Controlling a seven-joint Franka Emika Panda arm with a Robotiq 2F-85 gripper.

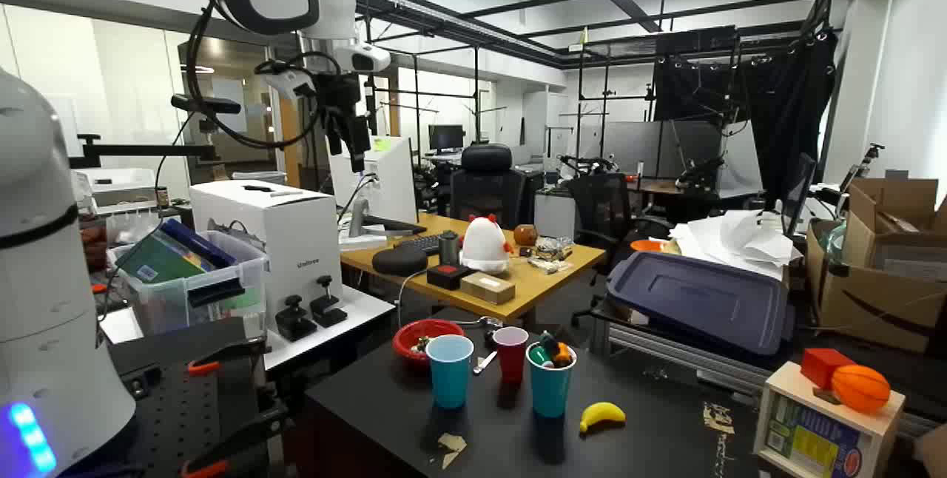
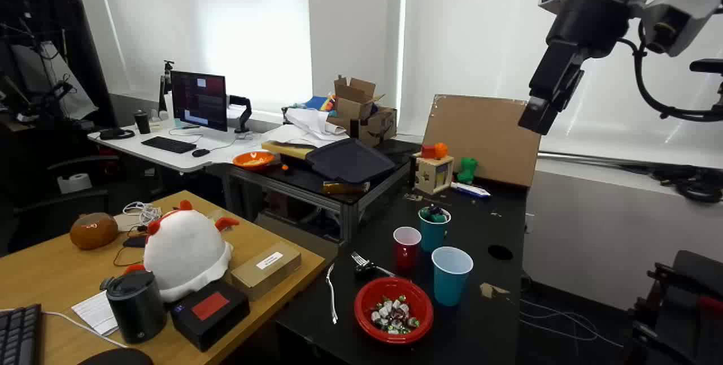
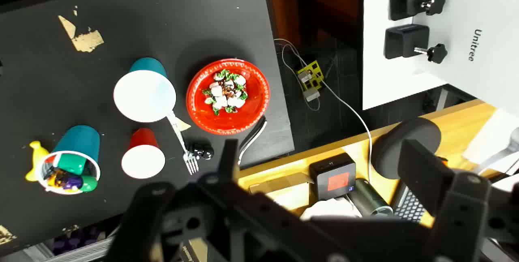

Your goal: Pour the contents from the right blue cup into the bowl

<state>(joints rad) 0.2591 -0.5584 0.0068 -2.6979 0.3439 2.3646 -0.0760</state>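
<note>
The right blue cup (image 1: 550,393), teal and upright, is filled with small colourful toys. It shows in both exterior views and at the left of the wrist view, where its rim encloses green, purple and orange pieces. A shallow red bowl (image 3: 231,123) rests on the same black table, holding small white and green pieces. High over the scene and well away from cup and bowl hangs my gripper (image 1: 348,156). Its fingers (image 3: 423,172) stand wide apart in the wrist view, with only background visible between them. No task object is hidden.
A lighter blue cup (image 2: 450,283) and a small red cup (image 2: 406,249) stand between the teal cup and bowl. A fork (image 3: 184,148) lies near the bowl. A yellow banana (image 1: 603,416) lies beside the teal cup. A wooden box (image 1: 828,419) sits farther along.
</note>
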